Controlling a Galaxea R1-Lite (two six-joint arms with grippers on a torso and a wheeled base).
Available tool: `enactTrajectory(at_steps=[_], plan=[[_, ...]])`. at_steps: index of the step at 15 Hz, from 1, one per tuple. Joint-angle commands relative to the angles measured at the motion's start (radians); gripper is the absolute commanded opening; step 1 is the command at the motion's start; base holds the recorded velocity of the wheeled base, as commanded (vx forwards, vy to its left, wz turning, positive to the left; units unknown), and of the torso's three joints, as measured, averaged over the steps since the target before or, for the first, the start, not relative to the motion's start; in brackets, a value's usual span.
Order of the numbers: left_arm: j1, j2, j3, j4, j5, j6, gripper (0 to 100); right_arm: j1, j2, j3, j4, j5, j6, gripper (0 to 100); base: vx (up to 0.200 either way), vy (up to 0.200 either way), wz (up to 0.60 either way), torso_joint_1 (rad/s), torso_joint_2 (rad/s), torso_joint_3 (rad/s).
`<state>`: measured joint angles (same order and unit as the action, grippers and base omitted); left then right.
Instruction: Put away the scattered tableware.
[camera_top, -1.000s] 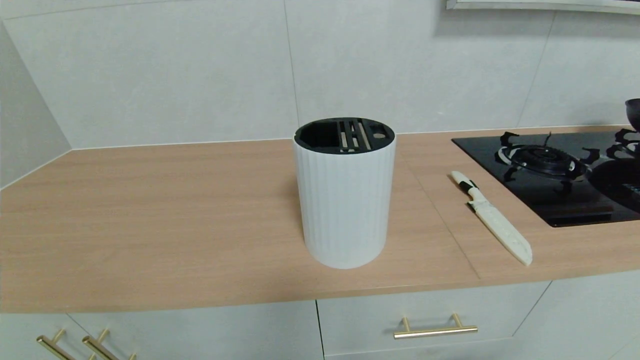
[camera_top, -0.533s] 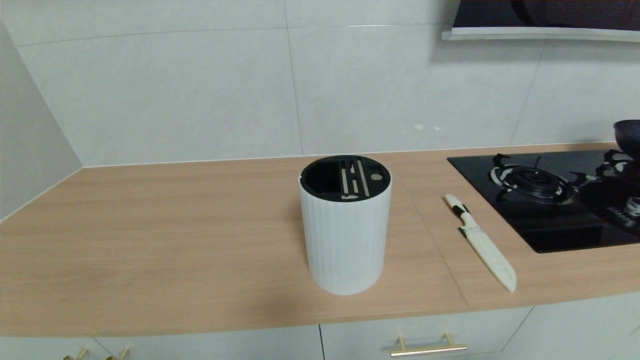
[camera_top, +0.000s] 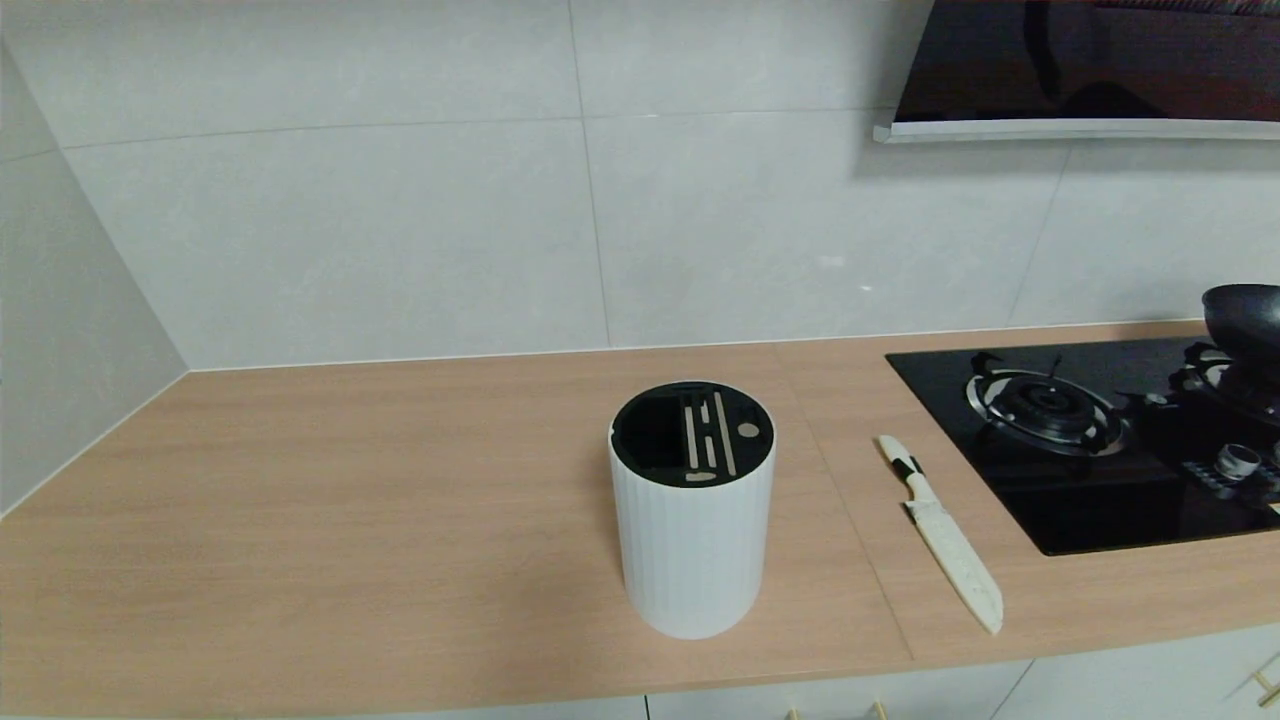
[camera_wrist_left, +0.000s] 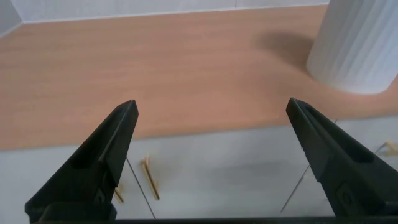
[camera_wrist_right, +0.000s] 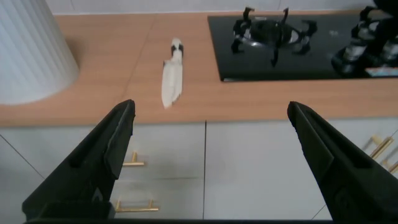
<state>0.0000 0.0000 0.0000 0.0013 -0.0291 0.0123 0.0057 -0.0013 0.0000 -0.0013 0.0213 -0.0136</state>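
Note:
A white ribbed cylindrical knife holder (camera_top: 693, 515) with a black slotted top stands near the front of the wooden counter (camera_top: 350, 500). A white knife (camera_top: 942, 533) with a black band on its handle lies flat to the holder's right, blade toward the front edge. My left gripper (camera_wrist_left: 211, 118) is open, held in front of the counter's edge, with the holder (camera_wrist_left: 357, 43) off to one side. My right gripper (camera_wrist_right: 211, 118) is open too, out in front of the cabinets, facing the knife (camera_wrist_right: 172, 73) and the holder (camera_wrist_right: 31, 53). Nothing is between either pair of fingers.
A black gas hob (camera_top: 1090, 430) with burner grates sits at the right, a dark pot (camera_top: 1245, 315) on its far burner. A range hood (camera_top: 1080, 70) hangs above. Tiled walls close off the back and left. Cabinet fronts with gold handles (camera_wrist_right: 134, 163) lie below the counter.
The head camera has risen and tilted, so the whole scene sits lower in the picture and the hood has come into view. The holder and knife have not moved on the counter.

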Motion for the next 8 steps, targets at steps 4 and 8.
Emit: enactTrajectory(at_steps=[4, 8], plan=[[0.000, 0.000, 0.000, 0.000, 0.000, 0.000, 100, 0.000, 0.001, 0.000, 0.000, 0.000, 0.000, 100, 0.000, 0.000, 0.00, 0.256, -0.53, -0.282], [0.000, 0.000, 0.000, 0.000, 0.000, 0.000, 100, 0.000, 0.001, 0.000, 0.000, 0.000, 0.000, 100, 0.000, 0.000, 0.00, 0.154, -0.32, -0.162]])
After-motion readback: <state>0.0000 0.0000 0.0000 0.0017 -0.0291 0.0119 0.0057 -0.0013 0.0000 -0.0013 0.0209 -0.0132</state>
